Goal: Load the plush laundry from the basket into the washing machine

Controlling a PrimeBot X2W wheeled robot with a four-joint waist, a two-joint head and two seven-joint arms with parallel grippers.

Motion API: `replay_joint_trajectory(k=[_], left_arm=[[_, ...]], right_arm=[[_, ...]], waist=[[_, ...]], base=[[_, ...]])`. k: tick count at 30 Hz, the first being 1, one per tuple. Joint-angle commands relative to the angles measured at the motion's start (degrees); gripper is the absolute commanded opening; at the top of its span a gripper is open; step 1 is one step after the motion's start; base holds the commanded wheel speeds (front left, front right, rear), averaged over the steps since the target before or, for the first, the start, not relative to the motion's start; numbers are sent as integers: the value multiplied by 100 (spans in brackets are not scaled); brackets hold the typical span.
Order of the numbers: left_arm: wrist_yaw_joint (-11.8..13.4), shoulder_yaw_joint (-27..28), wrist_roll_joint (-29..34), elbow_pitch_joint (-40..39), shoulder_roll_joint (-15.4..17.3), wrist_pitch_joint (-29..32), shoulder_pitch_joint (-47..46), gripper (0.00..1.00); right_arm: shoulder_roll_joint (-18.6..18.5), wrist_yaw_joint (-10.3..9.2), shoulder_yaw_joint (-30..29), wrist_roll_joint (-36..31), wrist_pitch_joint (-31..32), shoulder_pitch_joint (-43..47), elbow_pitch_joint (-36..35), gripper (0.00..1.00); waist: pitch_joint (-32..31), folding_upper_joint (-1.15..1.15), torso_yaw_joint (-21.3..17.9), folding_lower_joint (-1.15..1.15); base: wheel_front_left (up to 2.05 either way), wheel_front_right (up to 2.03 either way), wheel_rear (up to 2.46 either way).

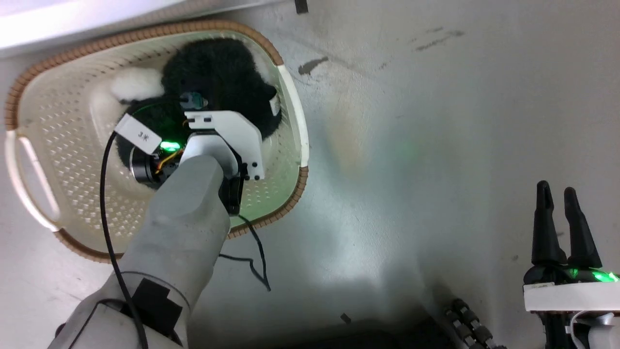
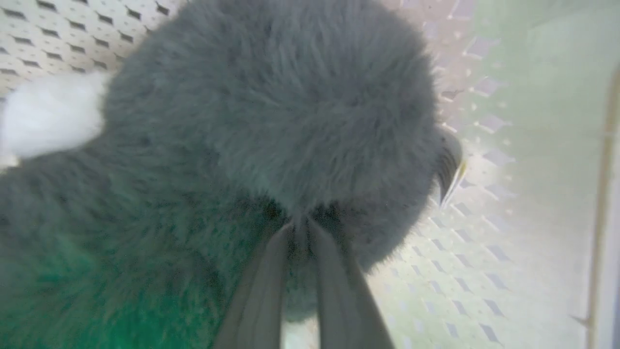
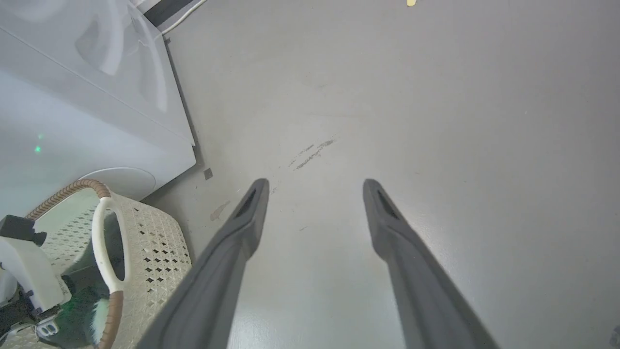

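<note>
The left gripper (image 2: 300,230) is pinching a thin tuft of the plush laundry (image 1: 218,68), sitting in the basket (image 1: 63,126) at upper left; lifting risks fur slipping free. The right gripper (image 1: 556,190) is hanging spread, lower right.

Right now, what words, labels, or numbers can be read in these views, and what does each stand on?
"3" plus one unclear character: white tag on the black cable.
Small tag on the plush laundry: too blurred to read.
Nothing else legible.
</note>
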Motion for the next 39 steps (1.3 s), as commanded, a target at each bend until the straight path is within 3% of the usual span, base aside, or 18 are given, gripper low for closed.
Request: replay_joint_trajectory(k=[1,13,31,39], left_arm=[[-55,-11,-47,9,21,-42,82,0],[-424,-194,-531,-378,16,-319,737,0],[-627,-419,-1292,-1028,15,-877,2054,0],[-611,-102,-1296,-1544,65,-985,2692,0]], right_arm=[[-15,-5,11,14,-31,-115,24,100],[-116,-5,-15,-73,66,-131,182,100],[-49,-5,-124,-328,375,292,425,100],[-6,-5,-136,-440,494,634,479,100]], waist=[[-127,0,53,0],[-1166,0,482,0],[-3015,0,1125,0],[-3865,0,1334,0]], base=[[0,0,0],[0,0,0],[0,0,0],[0,0,0]])
